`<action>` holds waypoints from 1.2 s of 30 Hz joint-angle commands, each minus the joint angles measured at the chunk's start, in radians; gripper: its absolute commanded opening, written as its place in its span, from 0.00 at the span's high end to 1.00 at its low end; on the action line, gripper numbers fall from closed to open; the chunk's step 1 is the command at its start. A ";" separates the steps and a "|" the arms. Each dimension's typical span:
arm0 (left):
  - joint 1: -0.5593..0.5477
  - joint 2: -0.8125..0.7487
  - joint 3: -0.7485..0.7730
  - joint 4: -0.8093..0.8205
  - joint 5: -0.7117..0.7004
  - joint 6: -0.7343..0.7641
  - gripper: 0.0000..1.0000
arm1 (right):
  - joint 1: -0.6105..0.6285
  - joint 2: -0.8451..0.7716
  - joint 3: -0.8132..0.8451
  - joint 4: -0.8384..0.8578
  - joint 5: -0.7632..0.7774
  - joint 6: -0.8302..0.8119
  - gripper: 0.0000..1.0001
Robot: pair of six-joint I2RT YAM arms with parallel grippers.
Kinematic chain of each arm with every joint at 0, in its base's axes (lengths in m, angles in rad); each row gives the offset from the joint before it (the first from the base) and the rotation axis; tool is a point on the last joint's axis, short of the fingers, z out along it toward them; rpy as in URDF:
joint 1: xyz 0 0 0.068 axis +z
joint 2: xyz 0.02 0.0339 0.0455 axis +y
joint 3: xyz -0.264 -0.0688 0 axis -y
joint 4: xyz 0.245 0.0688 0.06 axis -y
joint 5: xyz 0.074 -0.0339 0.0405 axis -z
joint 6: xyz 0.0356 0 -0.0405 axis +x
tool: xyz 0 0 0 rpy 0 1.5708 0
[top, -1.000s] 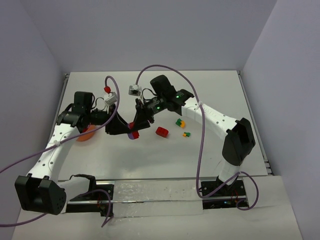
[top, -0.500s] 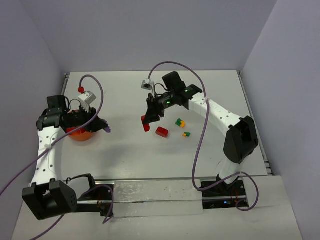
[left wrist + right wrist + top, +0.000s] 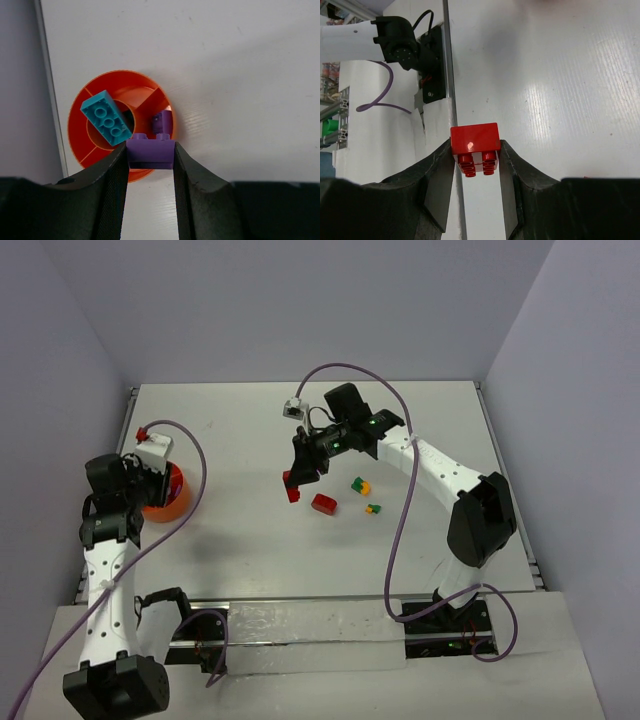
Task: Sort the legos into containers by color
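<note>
While a teal brick (image 3: 106, 118) and a small purple brick (image 3: 161, 121) lie in the orange bowl (image 3: 80, 115), most of the sorting is left, I judge. The left jaws slant out over the bowl's near rim, clamped on a bigger purple brick (image 3: 150, 154). Farther out, a red brick (image 3: 324, 504), a green-and-yellow piece (image 3: 359, 484) and a smaller piece (image 3: 373, 509) sit loose on the bench (image 3: 250, 560). Beyond them the right arm (image 3: 430, 470) reaches leftward, its jaws gripping another red brick (image 3: 475, 142).
</note>
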 commanded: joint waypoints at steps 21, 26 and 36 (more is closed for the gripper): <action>-0.036 -0.040 -0.071 0.160 -0.559 -0.734 1.00 | 0.004 0.006 -0.021 0.071 0.005 0.057 1.00; -0.113 -0.047 -0.102 0.162 -0.567 -0.834 1.00 | 0.003 0.006 -0.029 0.075 0.012 0.059 1.00; -0.286 0.003 -0.120 0.219 -0.783 -0.916 1.00 | 0.002 0.014 -0.022 0.067 0.014 0.053 1.00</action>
